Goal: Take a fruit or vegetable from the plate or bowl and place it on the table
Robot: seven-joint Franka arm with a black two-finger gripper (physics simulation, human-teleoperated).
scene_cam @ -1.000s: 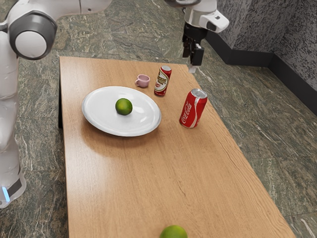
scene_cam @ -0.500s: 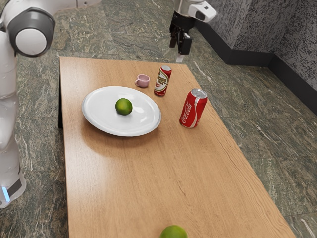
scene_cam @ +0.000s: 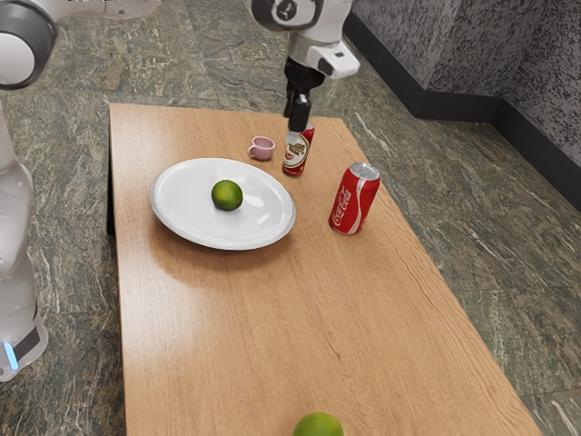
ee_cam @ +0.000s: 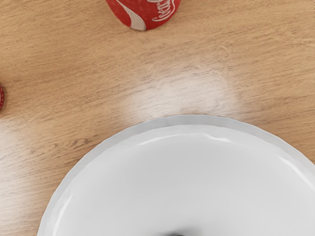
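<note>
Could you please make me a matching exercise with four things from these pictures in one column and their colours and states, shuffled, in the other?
Things:
1. Cup
2. Lime nearer the cup
3. Plate
4. Coca-Cola can

Colours and states:
A. Red, standing upright on the table
B. White, with a fruit on it
C. Pink, with a small handle
D. Green, resting on a white surface

Right pairs: 1-C, 2-D, 3-B, 4-A
</note>
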